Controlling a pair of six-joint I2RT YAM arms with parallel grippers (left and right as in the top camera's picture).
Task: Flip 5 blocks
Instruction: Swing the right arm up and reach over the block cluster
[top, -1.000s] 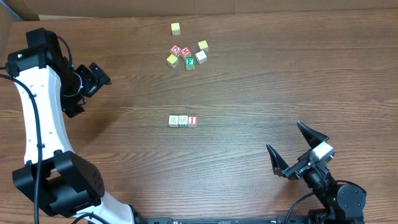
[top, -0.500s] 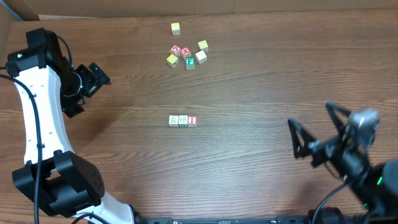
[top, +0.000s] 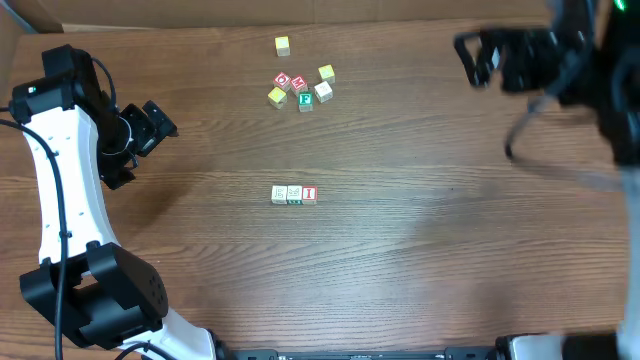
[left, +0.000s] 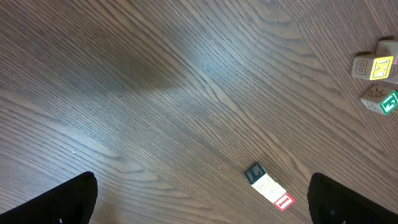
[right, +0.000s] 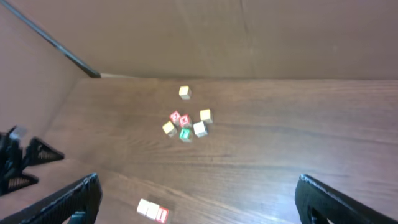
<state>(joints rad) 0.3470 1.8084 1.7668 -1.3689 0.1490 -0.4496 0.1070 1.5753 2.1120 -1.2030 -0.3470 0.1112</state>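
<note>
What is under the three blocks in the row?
Just the wooden table. The row sits right on it. The blocks' bottom faces press against the wood, so what is printed there is hidden.

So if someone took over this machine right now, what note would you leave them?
Left hand: open, empty, out at the left, away from the blocks.
Right hand: open, empty, blurred, high at the far right.
Blocks: row of three in the middle, ending in the red I; green E and a pale one in the far cluster, among yellow cubes and red cubes.
Done: cannot tell how many are flipped.
Left: no hand is at a block; check faces, flip the rest.
</note>
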